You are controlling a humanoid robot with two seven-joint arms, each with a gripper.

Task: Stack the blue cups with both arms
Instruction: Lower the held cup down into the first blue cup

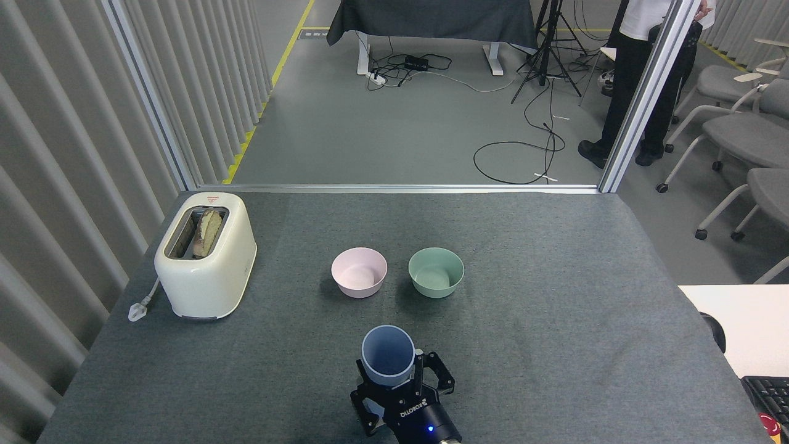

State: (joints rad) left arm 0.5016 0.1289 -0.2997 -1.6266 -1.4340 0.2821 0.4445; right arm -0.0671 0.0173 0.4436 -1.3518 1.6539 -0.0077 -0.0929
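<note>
Place: a robotics lab or test bay — not a home.
Enclosure: the grey felt-covered surface [555, 320] is framed by aluminium posts [647, 92] and slatted panels [68, 135].
Floor: cables [524, 154], a power strip [376, 78] and a tripod [551, 49] are seen.
Furniture: castered office chairs [739, 135] — a keyboard [767, 394] at right.

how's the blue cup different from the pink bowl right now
The blue cup is taller and narrower; the pink bowl is low and wide. The cup is pale blue, the bowl pale pink. The cup sits between the fingers of a black gripper near the table's front edge, while the bowl stands free farther back, beside the green bowl. Both are upright, matte and empty.
</note>
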